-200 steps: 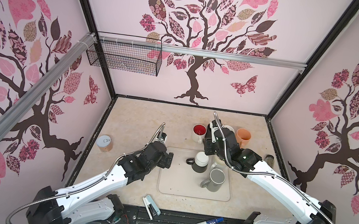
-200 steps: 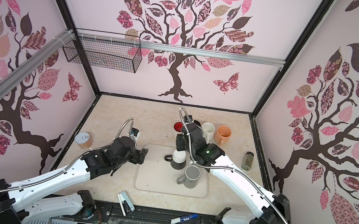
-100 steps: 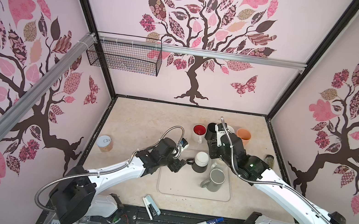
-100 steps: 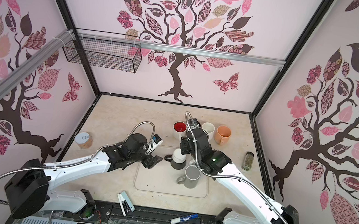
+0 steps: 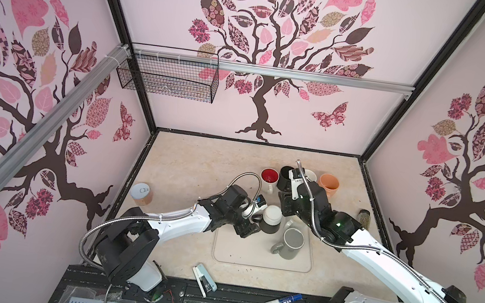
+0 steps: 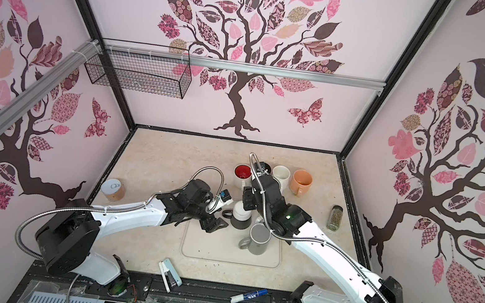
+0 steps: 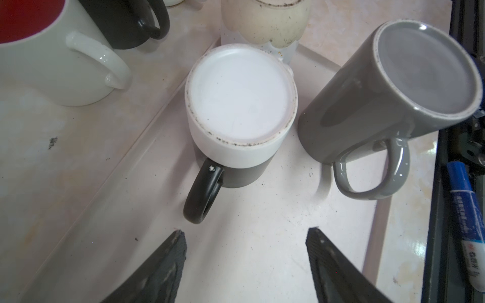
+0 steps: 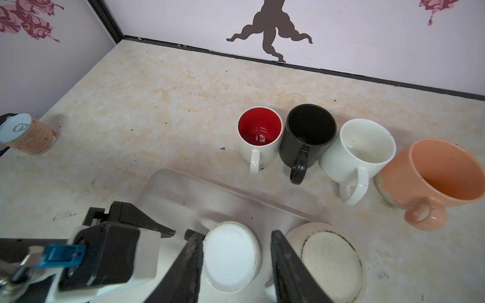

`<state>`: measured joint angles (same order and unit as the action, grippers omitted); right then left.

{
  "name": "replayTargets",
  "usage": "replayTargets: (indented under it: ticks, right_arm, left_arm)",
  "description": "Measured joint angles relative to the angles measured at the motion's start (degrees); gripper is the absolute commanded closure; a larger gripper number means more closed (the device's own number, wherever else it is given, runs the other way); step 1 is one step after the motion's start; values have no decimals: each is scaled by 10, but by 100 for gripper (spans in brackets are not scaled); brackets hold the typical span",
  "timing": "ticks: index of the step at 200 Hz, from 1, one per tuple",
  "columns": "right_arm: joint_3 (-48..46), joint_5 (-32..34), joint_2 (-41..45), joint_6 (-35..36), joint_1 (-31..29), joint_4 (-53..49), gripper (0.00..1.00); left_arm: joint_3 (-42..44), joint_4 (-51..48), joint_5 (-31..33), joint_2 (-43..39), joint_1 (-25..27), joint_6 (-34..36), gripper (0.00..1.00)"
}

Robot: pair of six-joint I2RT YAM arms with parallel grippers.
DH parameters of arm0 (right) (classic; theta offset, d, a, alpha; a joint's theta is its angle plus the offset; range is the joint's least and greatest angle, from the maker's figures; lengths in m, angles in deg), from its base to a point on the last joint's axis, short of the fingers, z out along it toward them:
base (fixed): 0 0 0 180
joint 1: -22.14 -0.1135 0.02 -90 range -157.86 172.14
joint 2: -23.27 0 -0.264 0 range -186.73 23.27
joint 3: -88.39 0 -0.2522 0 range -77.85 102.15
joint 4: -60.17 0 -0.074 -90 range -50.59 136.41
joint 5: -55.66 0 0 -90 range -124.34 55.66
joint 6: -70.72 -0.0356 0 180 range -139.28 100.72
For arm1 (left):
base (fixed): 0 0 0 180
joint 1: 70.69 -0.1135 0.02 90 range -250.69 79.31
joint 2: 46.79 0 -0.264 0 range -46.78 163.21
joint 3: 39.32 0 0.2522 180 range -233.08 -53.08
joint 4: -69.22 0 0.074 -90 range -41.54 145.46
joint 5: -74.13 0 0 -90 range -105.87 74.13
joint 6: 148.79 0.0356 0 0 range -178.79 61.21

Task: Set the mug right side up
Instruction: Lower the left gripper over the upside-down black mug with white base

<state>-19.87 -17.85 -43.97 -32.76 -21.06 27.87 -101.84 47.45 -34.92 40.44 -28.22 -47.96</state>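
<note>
- Mug [image 5: 272, 217] [image 7: 241, 94], white base over a black body: stands upside down on the tray [image 5: 251, 258], in its far middle part, with its handle turned left.
- Left end effector [image 7: 246, 232] [image 6: 214, 224]: released, jaws spread wide with only bare tray between them. Sits low over the tray just left of the mug, lined up with the handle, close to it but not touching.
- Right end effector [image 8: 234, 233]: unclenched and grasping nothing. Hangs above the mug, reaching in from the right. Fingers [image 8: 189, 262] frame the white base in the right wrist view, while the left wrist view shows the mug's sides free of contact.
- Grey mug [image 5: 292, 243] [image 7: 388, 91]: also base up on the tray, just right of the mug and nearer.
- Cream mug [image 8: 330, 259]: upside down at the tray's far edge, right beside the mug.
- Beyond the tray, upright in a row on the surface [image 5: 200, 165], from left to right: red-lined white mug [image 8: 259, 131], black mug [image 8: 311, 126], white mug [image 8: 367, 141], orange mug [image 8: 446, 168].
- Elsewhere on the surface: can [image 5: 141, 194] at the left edge, spice jar [image 5: 364, 216] at the right, stapler [image 5: 204, 278] and marker [image 5: 283, 301] along the near edge.
</note>
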Motion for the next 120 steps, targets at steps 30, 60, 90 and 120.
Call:
replayTargets:
  ticks: [30, 60, 90, 120]
  right_arm:
    - [-4, -6, 3, 0, 0, 4, 54]
    - [-6, -9, 3, 0, 0, 6, 55]
    - [-8, -14, 3, -1, 0, 10, 54]
    - [-17, -18, 3, -2, 0, 13, 54]
  left_arm:
    - [-17, 7, -14, 28, -10, 13, 24]
    - [-33, 13, -25, 52, -12, 21, 26]
    - [-47, 11, -38, 74, -12, 28, 30]
    - [-53, 6, -52, 83, -13, 30, 32]
